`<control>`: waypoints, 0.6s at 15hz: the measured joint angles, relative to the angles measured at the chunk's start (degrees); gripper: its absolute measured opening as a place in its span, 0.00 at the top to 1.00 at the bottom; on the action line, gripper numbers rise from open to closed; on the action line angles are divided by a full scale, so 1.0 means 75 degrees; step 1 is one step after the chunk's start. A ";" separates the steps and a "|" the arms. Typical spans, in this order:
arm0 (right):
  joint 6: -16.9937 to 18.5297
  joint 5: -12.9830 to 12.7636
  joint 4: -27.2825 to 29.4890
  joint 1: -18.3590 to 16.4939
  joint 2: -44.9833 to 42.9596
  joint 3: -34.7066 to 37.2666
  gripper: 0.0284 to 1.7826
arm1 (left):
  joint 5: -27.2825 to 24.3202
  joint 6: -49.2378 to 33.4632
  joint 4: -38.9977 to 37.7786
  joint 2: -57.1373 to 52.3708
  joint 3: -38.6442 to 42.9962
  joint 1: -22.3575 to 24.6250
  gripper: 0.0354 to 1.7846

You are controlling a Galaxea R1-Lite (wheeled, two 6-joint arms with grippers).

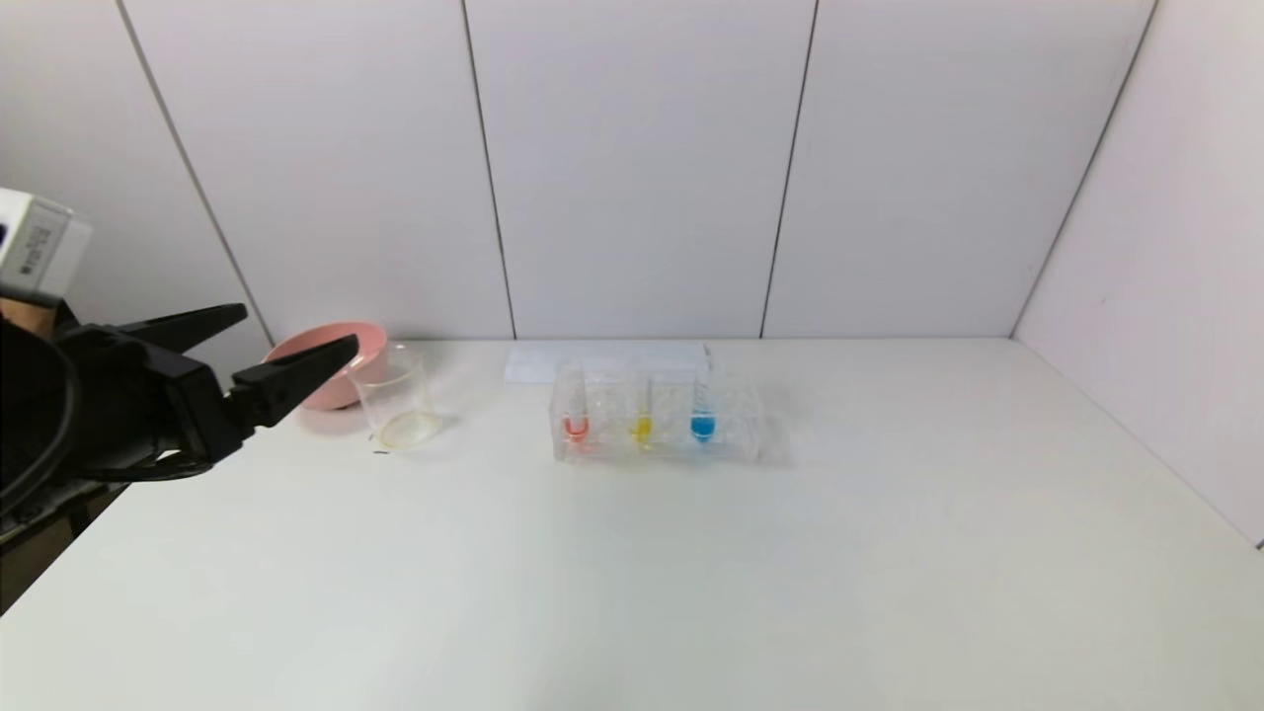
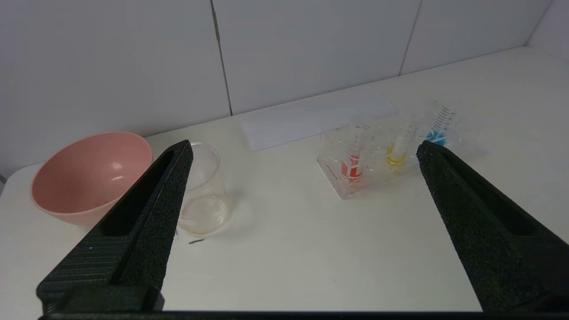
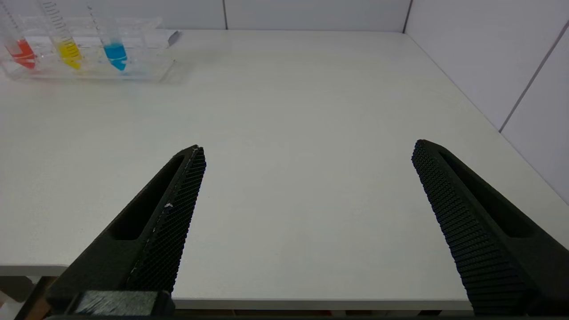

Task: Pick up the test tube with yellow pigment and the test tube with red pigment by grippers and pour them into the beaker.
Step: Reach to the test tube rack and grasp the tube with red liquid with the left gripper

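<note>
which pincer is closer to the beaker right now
Left. The left pincer hangs open well above and short of the beaker, at the table's left edge. The right pincer, also open, sits back at the table's near edge, far off.

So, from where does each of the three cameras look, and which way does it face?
Head view: high, facing forward and down at the white table; open left gripper shows.
Left wrist view: behind its open fingers, facing the clear glass beaker and pink bowl.
Right wrist view: at the table's near edge, open right gripper.
All share the clear tube rack.
</note>
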 joint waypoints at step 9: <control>-0.0003 -0.0003 0.0000 0.0000 0.0000 0.0003 0.05 | 0.1572 0.0018 -0.3340 0.3290 -0.0091 -0.1451 0.01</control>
